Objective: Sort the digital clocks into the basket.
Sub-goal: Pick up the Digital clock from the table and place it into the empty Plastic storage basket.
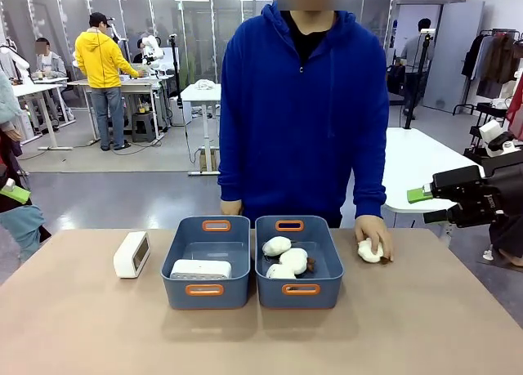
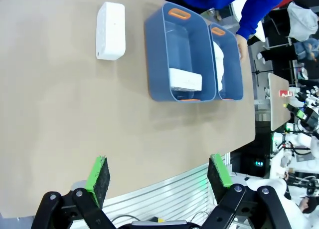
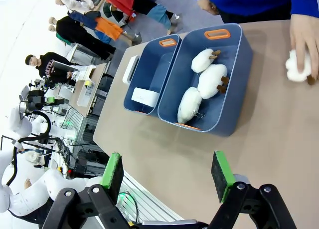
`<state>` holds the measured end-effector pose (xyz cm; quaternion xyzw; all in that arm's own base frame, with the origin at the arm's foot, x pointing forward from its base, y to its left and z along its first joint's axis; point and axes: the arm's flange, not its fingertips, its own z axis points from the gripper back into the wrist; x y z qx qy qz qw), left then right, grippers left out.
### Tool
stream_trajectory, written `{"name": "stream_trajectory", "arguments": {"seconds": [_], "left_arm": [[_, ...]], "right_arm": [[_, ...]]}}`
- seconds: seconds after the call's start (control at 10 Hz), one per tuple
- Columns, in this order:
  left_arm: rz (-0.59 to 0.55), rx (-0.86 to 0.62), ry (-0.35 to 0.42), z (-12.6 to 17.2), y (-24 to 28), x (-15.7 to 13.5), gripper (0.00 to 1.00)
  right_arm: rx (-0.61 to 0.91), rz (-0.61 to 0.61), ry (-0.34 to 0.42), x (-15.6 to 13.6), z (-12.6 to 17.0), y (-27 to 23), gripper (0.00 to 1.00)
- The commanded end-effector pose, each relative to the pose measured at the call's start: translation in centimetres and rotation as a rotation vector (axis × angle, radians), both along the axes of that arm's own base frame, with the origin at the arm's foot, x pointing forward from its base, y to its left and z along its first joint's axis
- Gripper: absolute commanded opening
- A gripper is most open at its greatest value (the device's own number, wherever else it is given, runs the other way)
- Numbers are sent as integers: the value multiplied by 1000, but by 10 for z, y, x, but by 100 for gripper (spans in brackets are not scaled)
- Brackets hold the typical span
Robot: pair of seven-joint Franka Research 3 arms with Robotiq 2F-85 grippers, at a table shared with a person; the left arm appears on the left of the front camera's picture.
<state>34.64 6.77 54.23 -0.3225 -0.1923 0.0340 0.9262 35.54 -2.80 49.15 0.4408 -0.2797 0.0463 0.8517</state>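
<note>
White digital clock (image 1: 200,269) lies sorted inside the basket (image 1: 173,265), second clock (image 1: 131,254) waits just left of it for pickup; left end effector (image 2: 158,169) and right end effector (image 3: 169,171) gape wide, empty.

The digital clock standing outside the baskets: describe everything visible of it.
The digital clock is a small white box with rounded corners, plastic by its look, with a greyish display on the face turned toward the left basket. It stands upright on an edge on the tan table, on the robot's left of that basket and apart from it. Only the table touches it.
</note>
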Motion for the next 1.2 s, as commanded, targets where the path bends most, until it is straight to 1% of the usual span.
{"name": "stream_trajectory", "arguments": {"seconds": [0.0, 0.3, 0.6, 0.8, 0.9, 1.1], "left_arm": [[1, 34, 48, 8, -8, 9, 100], [-18, 69, 97, 4, -21, 28, 100], [-33, 75, 122, 0, -26, 44, 100], [19, 155, 175, -14, -36, 68, 100], [2, 150, 198, -21, -44, 82, 100], [-33, 200, 228, -36, -67, 112, 100]], "right_arm": [[-2, 7, -2, 0, 2, 0, 90], [-2, 7, -2, 0, 2, 0, 90], [-2, 7, -2, 0, 2, 0, 90], [-2, 7, -2, 0, 2, 0, 90], [-2, 7, -2, 0, 2, 0, 90], [-2, 7, -2, 0, 2, 0, 90]]}}
